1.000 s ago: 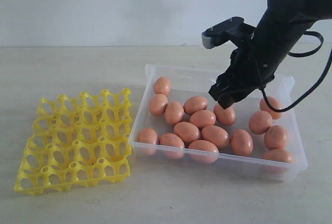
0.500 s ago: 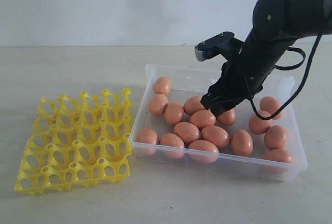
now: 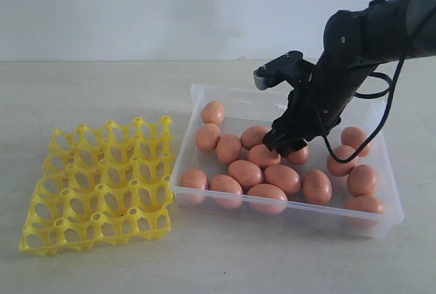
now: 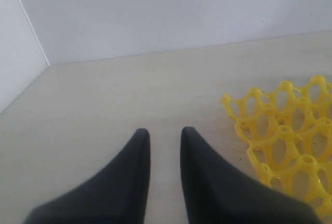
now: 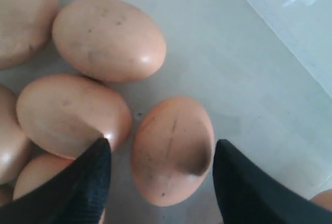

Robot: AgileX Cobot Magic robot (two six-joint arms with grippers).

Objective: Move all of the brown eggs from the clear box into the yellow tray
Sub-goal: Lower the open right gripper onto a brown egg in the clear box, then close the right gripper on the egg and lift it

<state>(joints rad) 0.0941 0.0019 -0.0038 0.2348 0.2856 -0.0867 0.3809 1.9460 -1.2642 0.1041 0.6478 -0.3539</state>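
Observation:
Several brown eggs [image 3: 246,173] lie loose in the clear box [image 3: 308,216] right of centre. The yellow tray [image 3: 95,218] sits on the table to the box's left, all its cells bare; its corner [image 4: 242,125] shows in the left wrist view. My right gripper [image 3: 286,145] is down inside the box, open, its fingers either side of one egg [image 5: 174,149] with gaps on both sides. That egg [image 3: 298,155] is mostly hidden behind the gripper in the exterior view. My left gripper [image 4: 163,133] hangs over bare table beside the tray, fingers slightly apart with nothing between them.
The box's far wall [image 5: 280,22] runs well clear of the straddled egg. Two more eggs [image 5: 109,40] press against the left finger's side. The right arm and its cable [image 3: 381,113] hang over the box's back right.
The right arm has swung left and lowered into the box, bringing its open fingers down around an egg in the middle row.

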